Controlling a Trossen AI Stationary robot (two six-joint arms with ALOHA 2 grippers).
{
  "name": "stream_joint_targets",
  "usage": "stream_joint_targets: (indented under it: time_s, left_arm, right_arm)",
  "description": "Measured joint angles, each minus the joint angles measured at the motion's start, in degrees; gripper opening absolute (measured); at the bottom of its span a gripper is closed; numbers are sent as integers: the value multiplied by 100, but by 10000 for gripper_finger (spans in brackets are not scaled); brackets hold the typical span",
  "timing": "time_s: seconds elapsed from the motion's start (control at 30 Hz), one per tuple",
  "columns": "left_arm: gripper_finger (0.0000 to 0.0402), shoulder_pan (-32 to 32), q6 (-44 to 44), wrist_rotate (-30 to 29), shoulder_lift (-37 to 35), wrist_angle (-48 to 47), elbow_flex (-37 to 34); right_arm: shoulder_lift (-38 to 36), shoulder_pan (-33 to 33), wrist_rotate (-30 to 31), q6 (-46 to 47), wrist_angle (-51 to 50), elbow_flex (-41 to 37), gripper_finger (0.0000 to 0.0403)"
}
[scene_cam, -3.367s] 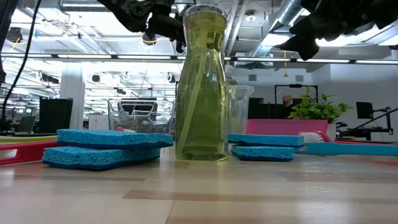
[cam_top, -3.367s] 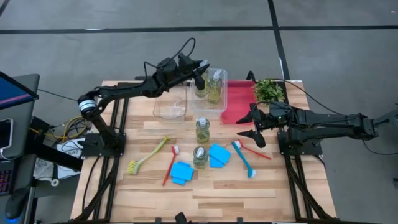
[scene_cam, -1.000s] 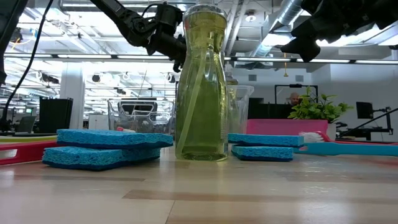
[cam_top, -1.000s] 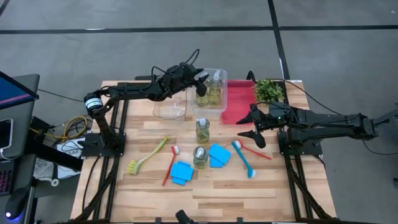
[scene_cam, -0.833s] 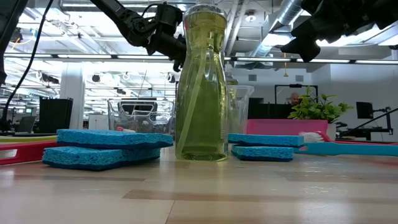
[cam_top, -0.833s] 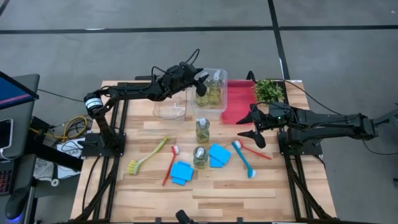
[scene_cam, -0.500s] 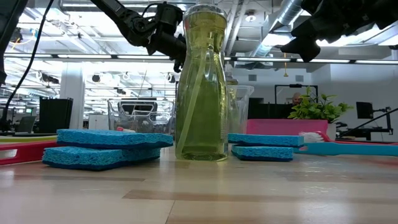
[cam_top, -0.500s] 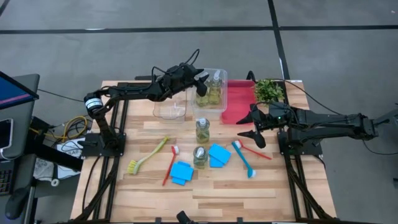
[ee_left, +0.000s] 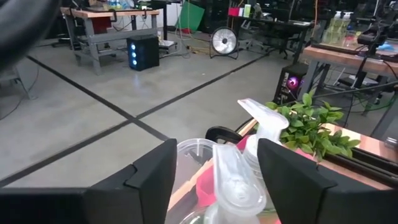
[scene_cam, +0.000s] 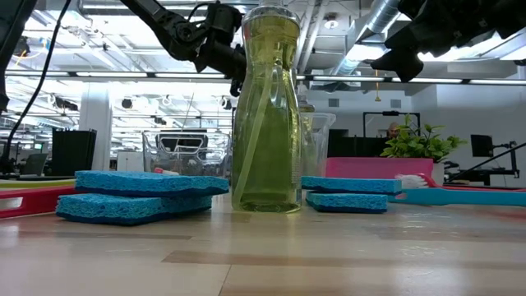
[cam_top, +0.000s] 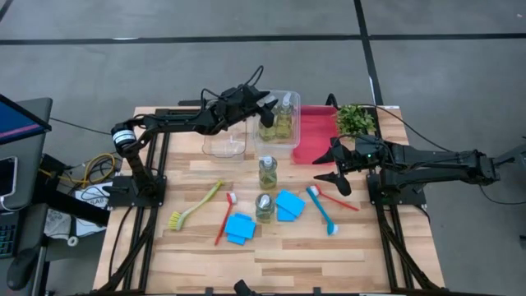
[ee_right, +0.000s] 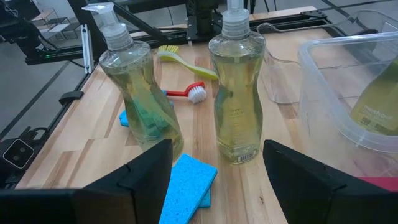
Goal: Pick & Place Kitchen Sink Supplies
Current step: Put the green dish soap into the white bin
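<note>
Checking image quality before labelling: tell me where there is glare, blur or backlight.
Low view: ceiling lights backlight the nearest bottle, and the table in front is blurred. Left wrist view: the pump heads up close are soft. High view: evenly lit.

Colours: table (cam_top: 271,251) light wood planks. Bottles (cam_top: 268,172) clear, yellow-green liquid. Sponges (cam_top: 239,227) bright blue. Brushes: one yellow-green (cam_top: 194,205), two red-handled (cam_top: 224,218), one blue (cam_top: 321,210). Bin at far edge (cam_top: 289,100) clear; bin beside it (cam_top: 316,136) red-pink. Plant (cam_top: 356,119) green, far right corner. Both arms (cam_top: 427,164) black.
</note>
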Motion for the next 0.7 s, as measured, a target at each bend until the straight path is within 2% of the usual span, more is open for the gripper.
stream_joint_targets:
  time_s: [0.33,0.53,0.7]
  left_arm:
    - [282,0,66,2,-175,-108,-6]
    - [287,-4,93,16,-651,-310,-4]
    - [287,-4,107,48,-1160,-947,-4]
  right_arm:
    - [0,2,0,0,-6,0,244]
    - [0,7,0,0,-22,1,244]
    - [0,9,0,0,-24,0,244]
